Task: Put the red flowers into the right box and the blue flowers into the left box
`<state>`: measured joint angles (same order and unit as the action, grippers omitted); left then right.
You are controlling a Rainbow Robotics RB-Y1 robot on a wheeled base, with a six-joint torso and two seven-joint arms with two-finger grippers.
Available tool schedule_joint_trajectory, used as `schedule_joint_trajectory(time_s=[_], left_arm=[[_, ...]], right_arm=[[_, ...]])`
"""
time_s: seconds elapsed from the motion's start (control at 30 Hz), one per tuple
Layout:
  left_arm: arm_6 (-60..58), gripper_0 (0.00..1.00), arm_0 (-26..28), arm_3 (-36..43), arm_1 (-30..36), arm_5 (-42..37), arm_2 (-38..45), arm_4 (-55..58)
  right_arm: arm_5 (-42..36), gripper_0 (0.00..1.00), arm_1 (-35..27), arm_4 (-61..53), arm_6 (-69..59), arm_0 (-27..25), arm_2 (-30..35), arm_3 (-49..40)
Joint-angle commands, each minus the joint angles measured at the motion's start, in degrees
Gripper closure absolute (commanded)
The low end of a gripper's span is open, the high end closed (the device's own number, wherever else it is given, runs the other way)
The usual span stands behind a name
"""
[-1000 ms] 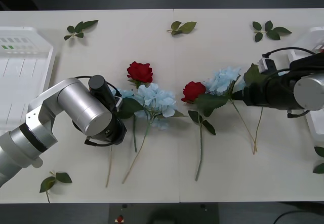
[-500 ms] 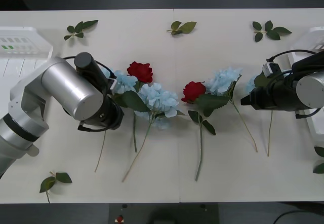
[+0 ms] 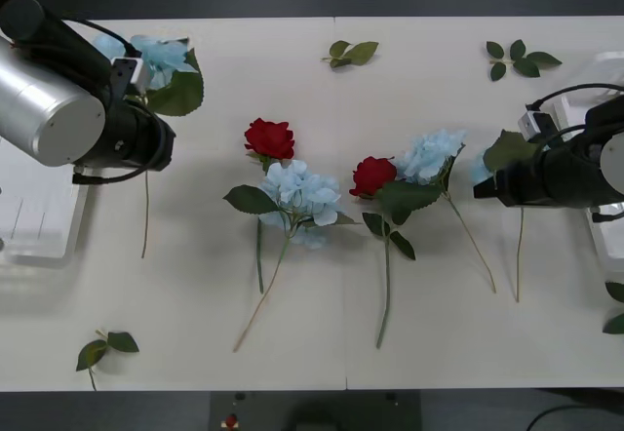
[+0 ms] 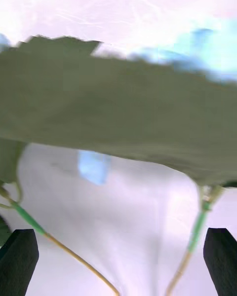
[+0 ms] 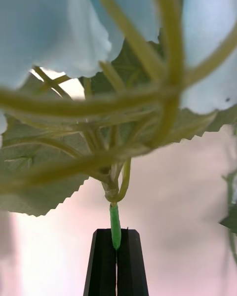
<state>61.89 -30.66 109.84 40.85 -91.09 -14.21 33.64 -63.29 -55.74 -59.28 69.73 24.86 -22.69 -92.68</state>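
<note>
Our left gripper had pinched a blue hydrangea stem beside the left box. We figured hang it fully over the tray before letting go. Right gripper sat wide open, empty.

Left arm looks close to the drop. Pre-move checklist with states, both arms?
1. Left gripper shut on the blue flower stem: ok.
2. That flower over the left box: not ok, bloom sits beside the rim, over the table.
3. Right gripper open: ok, fingers at both corners.
4. Right gripper's target is a red flower: not ok, it is at another blue one.
5. Right box free to receive: cannot tell.
</note>
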Motion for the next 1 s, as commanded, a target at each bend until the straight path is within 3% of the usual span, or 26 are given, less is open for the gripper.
schedule_joint_trajectory(time_s=[0.03, 0.23, 0.5, 0.77, 1.0], left_arm=[[2.36, 1.00, -1.24, 0.82, 4.67, 0.21, 2.87, -0.33], [3.50, 1.00, -1.33, -5.60, 10.65, 3.11, 5.95, 0.64], [8.86, 1.00, -4.14, -20.72, 18.03, 12.25, 5.95, 5.74], [22.05, 1.00, -8.71, -37.68, 19.35, 18.93, 5.77, 8.37], [27.41, 1.00, -10.30, -44.71, 19.26, 23.15, 1.02, 8.29]], right_arm=[[-0.25, 0.02, -4.29, -0.48, -0.82, 1.15, 0.10, -1.10], [1.24, 0.02, -5.69, 0.92, -1.08, 1.15, -2.09, -0.22], [7.66, 0.02, -5.69, 2.77, -1.17, 1.24, -6.93, 2.59], [8.80, 0.02, -3.58, 4.17, -1.26, 1.24, -7.02, 4.08], [9.06, 0.02, -1.82, 5.84, -1.26, 1.33, -7.02, 4.17]])
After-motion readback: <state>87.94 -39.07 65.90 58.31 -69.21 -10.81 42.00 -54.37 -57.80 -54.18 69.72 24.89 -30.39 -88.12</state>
